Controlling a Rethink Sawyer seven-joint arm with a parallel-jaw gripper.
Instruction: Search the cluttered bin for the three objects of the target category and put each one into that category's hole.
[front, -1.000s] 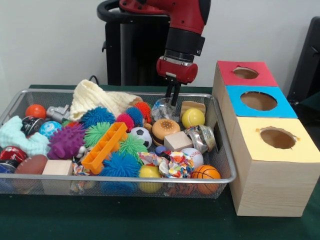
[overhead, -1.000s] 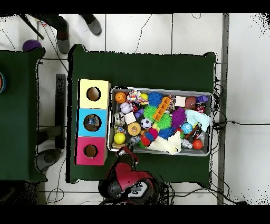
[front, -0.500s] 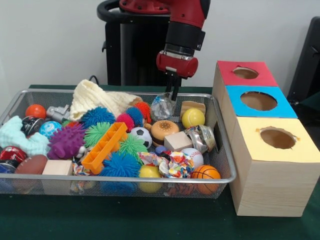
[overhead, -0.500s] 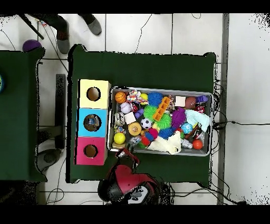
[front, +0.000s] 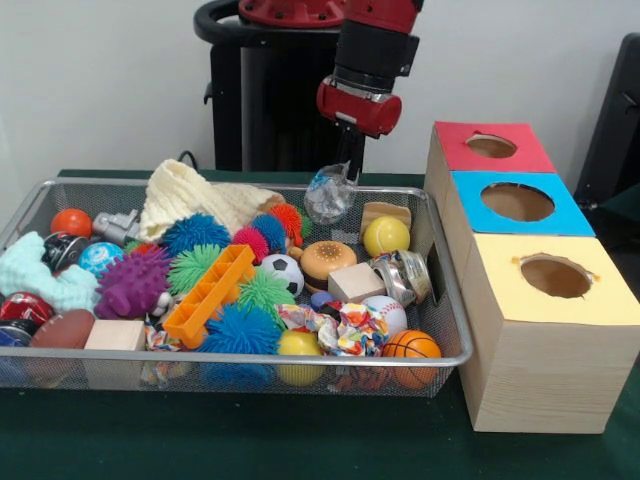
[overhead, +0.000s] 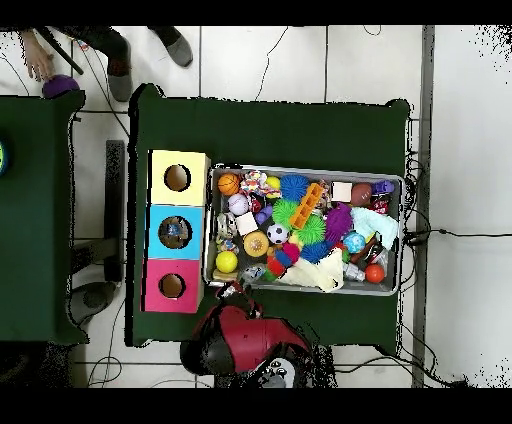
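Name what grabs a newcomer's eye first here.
The red and black gripper hanging over the wire mesh bin's back edge, shut on a crinkly clear plastic wad. Then the bin's colourful toy jumble, and beside it three wooden boxes topped red, blue and yellow, each with a round hole.

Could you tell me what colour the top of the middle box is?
Blue top on the middle box; front view shows it best.

One wire mesh bin (front: 440, 300) sat beside three wooden boxes, each with one round hole: a red-topped box (front: 490, 148), a blue-topped box (front: 519, 203) and a yellow-topped box (front: 556, 280). In the bin lay two plain wooden blocks (front: 115, 335), one orange plastic ladder-shaped piece (front: 208, 294), one purple spiky ball (front: 132, 283), one soccer ball (front: 286, 272), one mini basketball (front: 410, 347), one toy burger (front: 330, 259) and two smooth yellow balls (front: 386, 236).
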